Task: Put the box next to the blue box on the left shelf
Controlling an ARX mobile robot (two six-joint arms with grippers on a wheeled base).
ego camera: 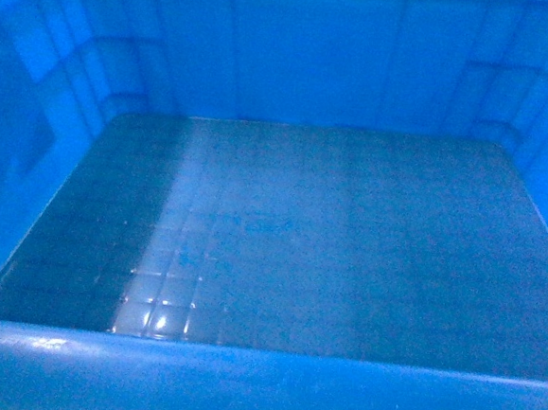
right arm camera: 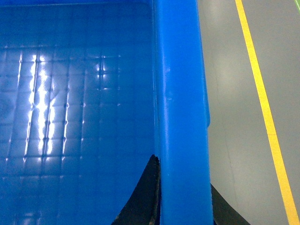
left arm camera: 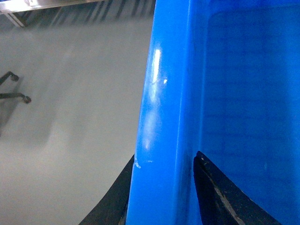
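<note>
- Head view is filled almost wholly by the box [ego camera: 282,225], a bright-blue crate seen from above its near rim: the grid-patterned floor spreads across the middle, the panelled walls rise at the far side and both flanks, and the thick rolled rim runs along the bottom edge. Light glints off the floor squares nearest that rim, left of centre. Nothing lies inside the box.
- Grey floor [left arm camera: 70,117] shows beyond the box's left wall in the left wrist view and beyond its right wall in the right wrist view; the box is seen above it, with no shelf in sight under or beside it.
- Yellow line [right arm camera: 265,112] runs along the floor, well apart from the box's right rim.
- Left gripper [left arm camera: 161,197] straddles the box's left rim, one dark finger [left arm camera: 220,197] inside the wall and the other outside, both against the plastic, pinching it.
- Right gripper [right arm camera: 180,201] does likewise on the box's right rim, a dark finger [right arm camera: 145,197] inside and one outside, clamped on the wall.
</note>
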